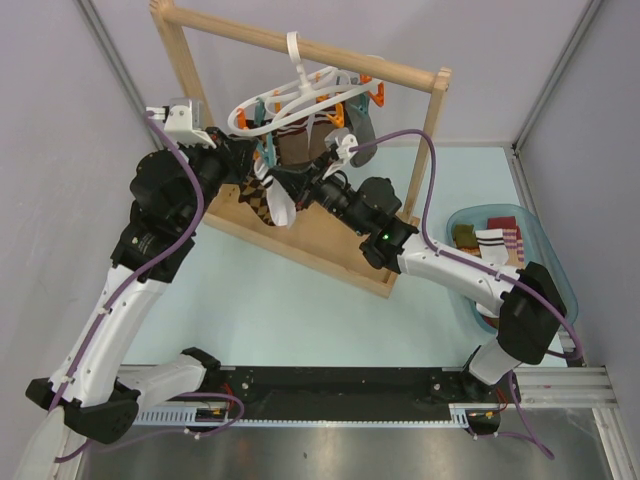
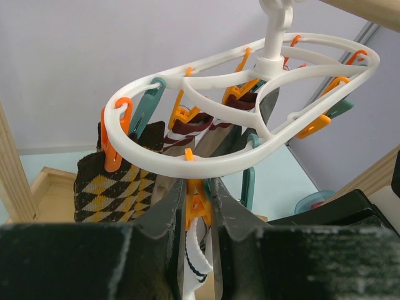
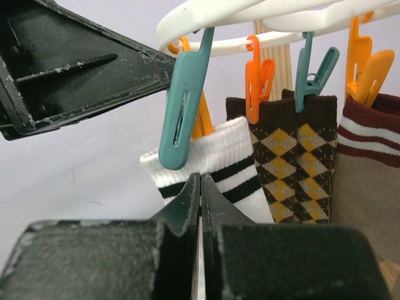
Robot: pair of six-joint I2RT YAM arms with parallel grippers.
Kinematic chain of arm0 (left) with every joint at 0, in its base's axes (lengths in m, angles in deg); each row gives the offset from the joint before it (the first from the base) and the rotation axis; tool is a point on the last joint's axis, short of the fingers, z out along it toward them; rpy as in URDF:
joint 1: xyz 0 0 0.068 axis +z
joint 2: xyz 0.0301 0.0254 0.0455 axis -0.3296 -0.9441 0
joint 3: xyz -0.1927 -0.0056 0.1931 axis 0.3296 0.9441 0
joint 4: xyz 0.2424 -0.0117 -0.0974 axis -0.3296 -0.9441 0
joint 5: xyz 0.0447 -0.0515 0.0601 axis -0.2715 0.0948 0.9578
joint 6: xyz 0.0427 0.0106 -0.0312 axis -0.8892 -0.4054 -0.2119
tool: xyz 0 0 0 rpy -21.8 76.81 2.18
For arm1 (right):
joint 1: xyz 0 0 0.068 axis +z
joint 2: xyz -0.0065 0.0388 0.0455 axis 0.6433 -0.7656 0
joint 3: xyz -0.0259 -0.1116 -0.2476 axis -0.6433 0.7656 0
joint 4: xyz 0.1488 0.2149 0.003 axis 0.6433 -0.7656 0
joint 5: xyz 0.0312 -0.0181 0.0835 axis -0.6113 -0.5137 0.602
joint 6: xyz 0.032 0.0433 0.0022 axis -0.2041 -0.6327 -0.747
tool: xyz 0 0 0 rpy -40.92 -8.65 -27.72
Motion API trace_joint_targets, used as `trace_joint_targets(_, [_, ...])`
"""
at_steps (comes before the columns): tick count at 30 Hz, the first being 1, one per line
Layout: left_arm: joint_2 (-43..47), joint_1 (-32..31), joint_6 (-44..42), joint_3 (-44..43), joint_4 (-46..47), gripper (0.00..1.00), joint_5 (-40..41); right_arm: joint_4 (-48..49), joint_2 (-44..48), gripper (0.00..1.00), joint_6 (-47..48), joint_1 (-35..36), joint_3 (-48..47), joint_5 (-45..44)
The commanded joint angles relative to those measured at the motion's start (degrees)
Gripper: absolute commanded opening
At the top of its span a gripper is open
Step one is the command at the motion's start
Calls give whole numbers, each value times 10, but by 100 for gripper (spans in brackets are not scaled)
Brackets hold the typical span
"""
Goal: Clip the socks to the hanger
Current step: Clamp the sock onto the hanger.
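Hanger (image 2: 219, 164) hung off the wooden rack (image 1: 310, 48) at the back of the table, its hook cut off in the left wrist view. Left gripper (image 2: 197, 194) was clamped on an orange clip (image 2: 197, 211) under the hanger's front rim, one finger each side. The clip's mouth was hidden between the fingers, so couldn't tell if it gaped. White striped sock (image 3: 219, 156) sat just below that clip. Right gripper (image 3: 200, 187) had its fingers pressed together right at the sock's cuff; couldn't tell if any fabric was nipped between them. Teal clip (image 3: 181, 119) hung in front of the cuff, not clearly biting it. Argyle sock (image 3: 287, 162) and maroon-banded sock (image 3: 365, 125) hung clipped beside it, bottoms cut off. In the top view, both gripper tips were at the near side of the hanger and white sock. Spare socks (image 1: 495, 240) lay in the blue bin (image 1: 555, 262) at right, partly behind the right arm.
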Motion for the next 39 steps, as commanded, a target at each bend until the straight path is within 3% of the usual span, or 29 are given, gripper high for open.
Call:
trace_joint_targets(1, [15,1,-11,4,-54,0,-29,37,1,0,1,-2,-31,4])
trace_joint_targets(4, [16,1,-10,4,-53,2,-29,37,-2,0,1,-1,-35,4])
trace_joint_targets(5, [15,0,-10,4,-53,14,-29,37,-1,0,2,-2,-35,3])
trace_joint_targets(10, [20,1,-12,3,-53,44,-31,37,-4,0,1,-2,-38,2])
trace_joint_targets(11, [20,1,-12,1,-54,53,-29,37,-6,0,1,-2,-39,1])
trace_joint_targets(15, [29,1,-15,-4,-59,68,-21,38,-6,1,1,-1,-42,1])
trace_joint_targets(19, [38,1,-15,-14,-69,80,-11,31,-4,25,2,-1,-42,0])
trace_joint_targets(23, [47,1,-12,-24,-89,85,1,9,4,49,9,2,-42,-7])
trace_joint_targets(33, [34,-8,28,-89,-159,92,-20,-111,73,71,51,6,-22,-64])
trace_joint_targets(39, [3,-89,43,-147,-199,99,60,-226,147,85,76,10,-1,-117])
